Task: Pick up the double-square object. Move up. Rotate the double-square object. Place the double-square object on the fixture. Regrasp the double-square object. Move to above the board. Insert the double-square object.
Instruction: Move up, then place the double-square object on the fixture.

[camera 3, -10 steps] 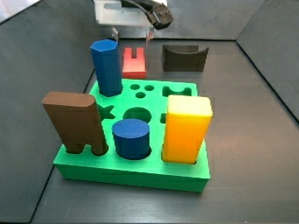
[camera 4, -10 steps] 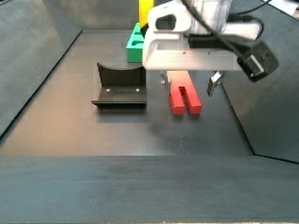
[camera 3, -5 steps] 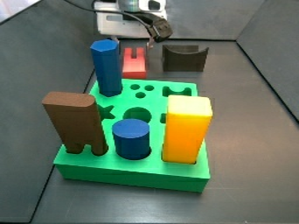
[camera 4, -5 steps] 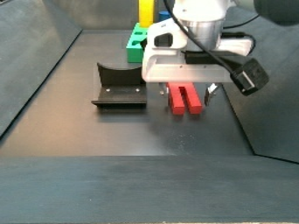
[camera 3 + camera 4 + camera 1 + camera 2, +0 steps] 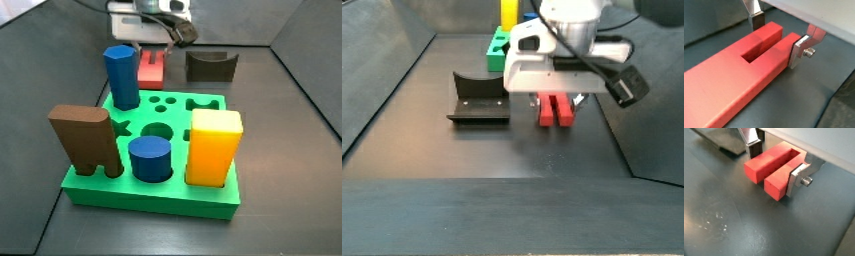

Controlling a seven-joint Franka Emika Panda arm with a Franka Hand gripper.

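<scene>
The double-square object (image 5: 744, 70) is a red grooved block lying flat on the dark floor; it shows in both wrist views (image 5: 771, 170) and both side views (image 5: 154, 70) (image 5: 556, 110). My gripper (image 5: 777, 40) is down over one end of it, one silver finger (image 5: 799, 50) flat against one long side and the other against the opposite side, shut on the block. The gripper also shows in a side view (image 5: 556, 92). The fixture (image 5: 210, 66) stands beside the block (image 5: 478, 98). The green board (image 5: 154, 195) lies in front of it.
On the board stand a tall blue peg (image 5: 122, 75), a brown notched block (image 5: 83, 138), a short blue cylinder (image 5: 150, 158) and a tall yellow block (image 5: 214, 147). Dark walls enclose the floor on the sides (image 5: 389, 90).
The gripper has come down over the red block and its fingers have closed in against the block's sides. The block has moved slightly.
</scene>
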